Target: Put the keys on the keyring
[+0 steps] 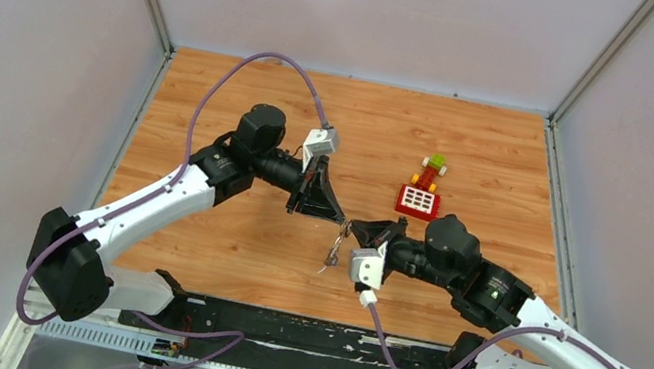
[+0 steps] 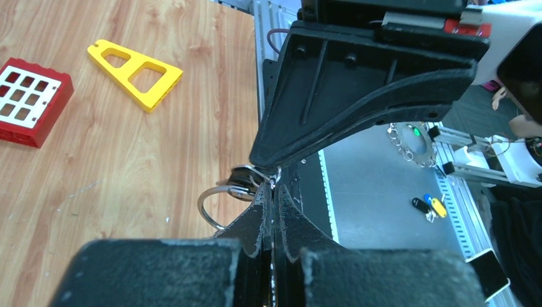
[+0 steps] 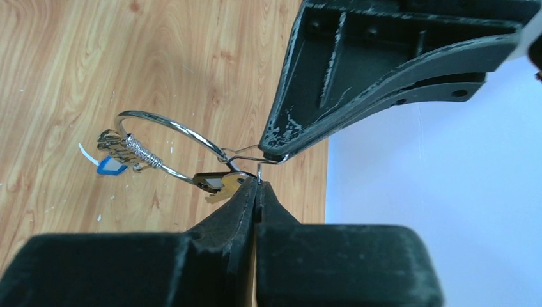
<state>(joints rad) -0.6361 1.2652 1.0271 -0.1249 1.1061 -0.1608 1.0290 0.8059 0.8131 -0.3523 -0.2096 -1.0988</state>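
Observation:
Above the middle of the table my two grippers meet tip to tip. The left gripper (image 1: pixel 335 218) (image 2: pixel 273 187) and the right gripper (image 1: pixel 354 236) (image 3: pixel 257 183) are both shut on the thin silver wire of the keyring (image 3: pixel 155 118) (image 2: pixel 206 212) (image 1: pixel 331 252). The ring hangs between them, clear of the wood. A blue tag (image 3: pixel 110 167) and a small coiled piece (image 3: pixel 142 153) dangle from its far side. The key (image 3: pixel 215 183) (image 2: pixel 242 176), black-headed, lies against the ring wire right beside my right fingertips; whether it is threaded on I cannot tell.
A red block with a white grid (image 1: pixel 418 202) (image 2: pixel 28 99) and a small green, yellow and red toy (image 1: pixel 431 169) sit right of centre. A yellow triangular frame (image 2: pixel 135 71) lies on the wood. The arm bases and cables line the near edge.

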